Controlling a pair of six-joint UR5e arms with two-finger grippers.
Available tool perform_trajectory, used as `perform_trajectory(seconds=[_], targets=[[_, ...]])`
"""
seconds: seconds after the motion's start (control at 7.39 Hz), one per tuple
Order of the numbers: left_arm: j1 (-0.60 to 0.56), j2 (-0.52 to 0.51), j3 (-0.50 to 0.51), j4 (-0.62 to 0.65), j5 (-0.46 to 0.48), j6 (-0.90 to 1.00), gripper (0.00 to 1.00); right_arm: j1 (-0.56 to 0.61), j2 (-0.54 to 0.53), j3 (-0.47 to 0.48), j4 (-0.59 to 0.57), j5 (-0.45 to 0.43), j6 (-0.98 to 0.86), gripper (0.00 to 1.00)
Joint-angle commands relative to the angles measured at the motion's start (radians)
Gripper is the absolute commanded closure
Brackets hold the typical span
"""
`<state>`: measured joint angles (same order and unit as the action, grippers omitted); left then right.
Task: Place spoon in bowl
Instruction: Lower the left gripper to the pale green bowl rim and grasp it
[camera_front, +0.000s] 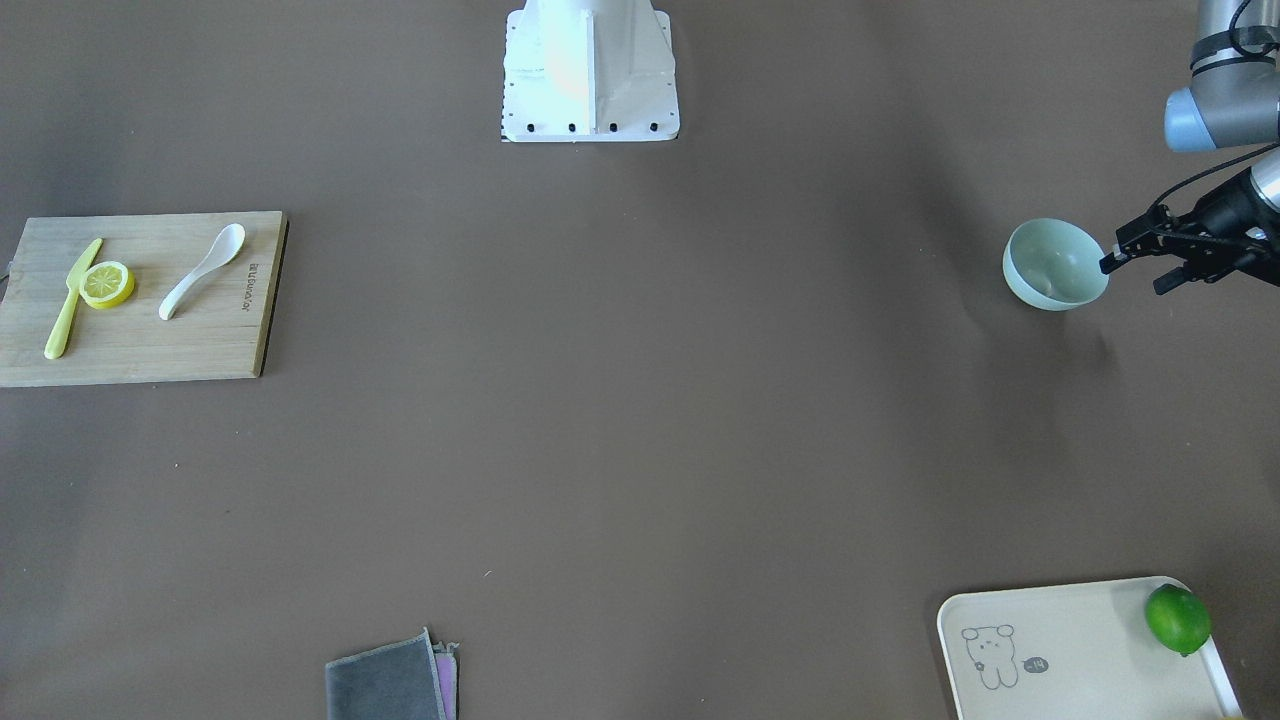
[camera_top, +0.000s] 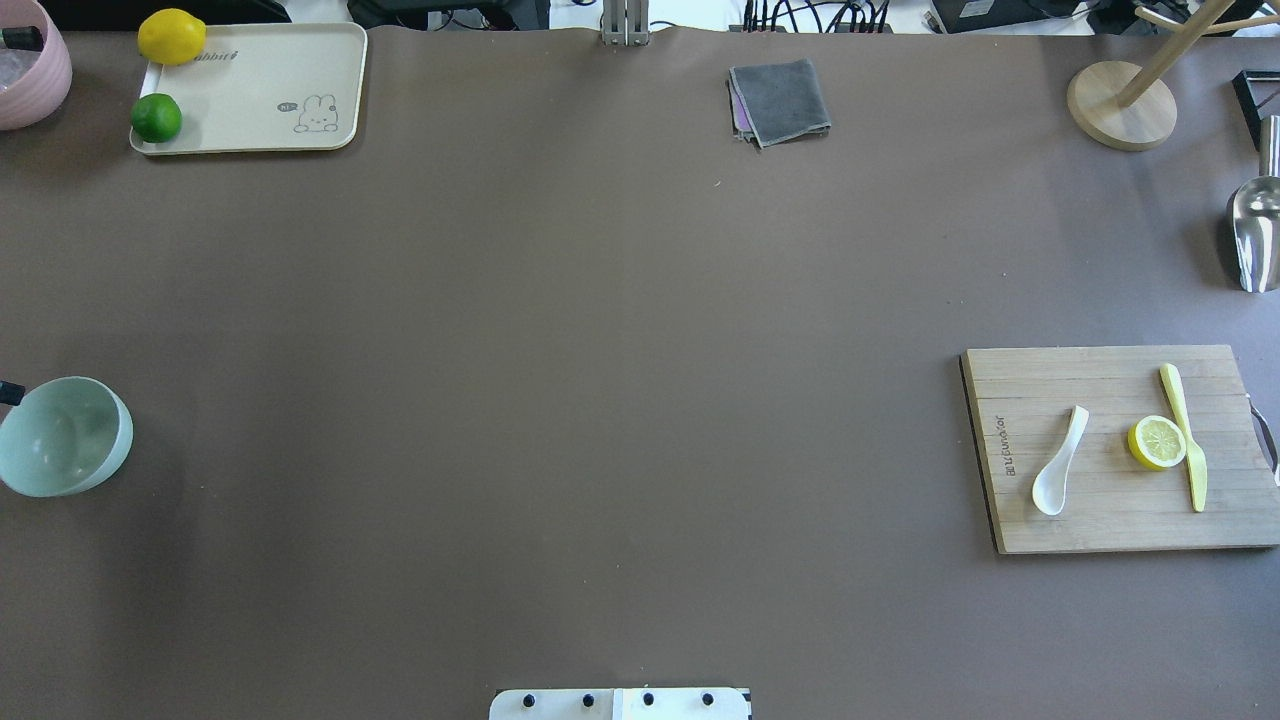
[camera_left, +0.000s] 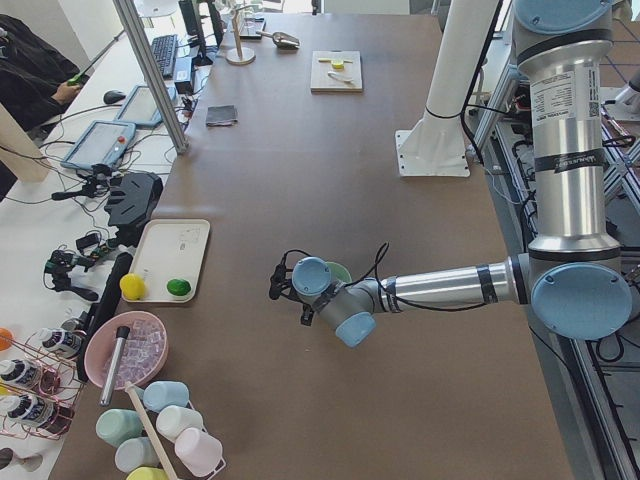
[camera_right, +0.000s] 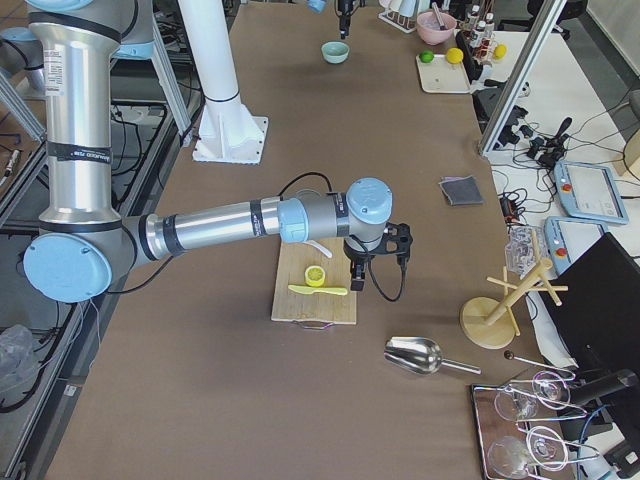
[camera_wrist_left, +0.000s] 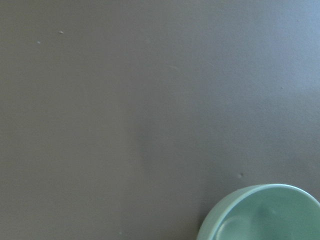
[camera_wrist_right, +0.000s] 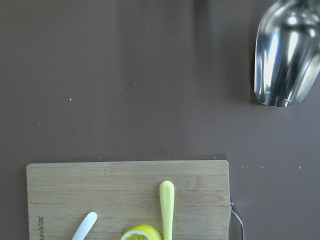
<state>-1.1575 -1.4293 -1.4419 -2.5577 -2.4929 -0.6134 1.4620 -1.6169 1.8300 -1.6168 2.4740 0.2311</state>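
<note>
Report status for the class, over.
Left tool open beside mint bowl. Right tool by cutting board, open. White spoon on board, clear of lemon slice.

Spoon (camera_wrist_right: 86, 223) scoop, half the lemon slice (camera_wrist_right: 141, 233), beyond wrist view's edge.

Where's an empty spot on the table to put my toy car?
The big bare middle of the table, bordered by the bowl, the cutting board, the tray and the cloth. The board is crowded: spoon, lemon slice and knife lie on it.
</note>
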Motion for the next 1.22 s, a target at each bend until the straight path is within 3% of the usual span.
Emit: perform_trajectory(seconds=[0.0, 0.14, 0.27, 0.41, 0.68, 1.08], targets=[[0.047, 0.000, 0.011, -0.015, 0.006, -0.028, 0.02, 0.000, 0.000, -0.001, 0.000, 0.000, 0.002, 0.00], [0.054, -0.002, 0.014, -0.015, 0.005, -0.028, 0.03, 0.000, 0.000, -0.001, -0.002, 0.000, 0.005, 0.00], [0.073, -0.002, 0.015, -0.015, 0.006, -0.028, 0.13, 0.000, -0.001, -0.003, -0.002, 0.000, 0.005, 0.00], [0.084, -0.002, 0.015, -0.016, 0.003, -0.029, 0.36, 0.000, -0.001, -0.005, -0.002, 0.000, 0.005, 0.00], [0.090, 0.000, 0.017, -0.016, 0.003, -0.028, 1.00, 0.000, -0.001, -0.005, -0.002, 0.002, 0.007, 0.00], [0.088, -0.016, -0.004, -0.009, -0.017, -0.079, 1.00, -0.002, 0.005, 0.000, -0.003, 0.011, 0.019, 0.00]])
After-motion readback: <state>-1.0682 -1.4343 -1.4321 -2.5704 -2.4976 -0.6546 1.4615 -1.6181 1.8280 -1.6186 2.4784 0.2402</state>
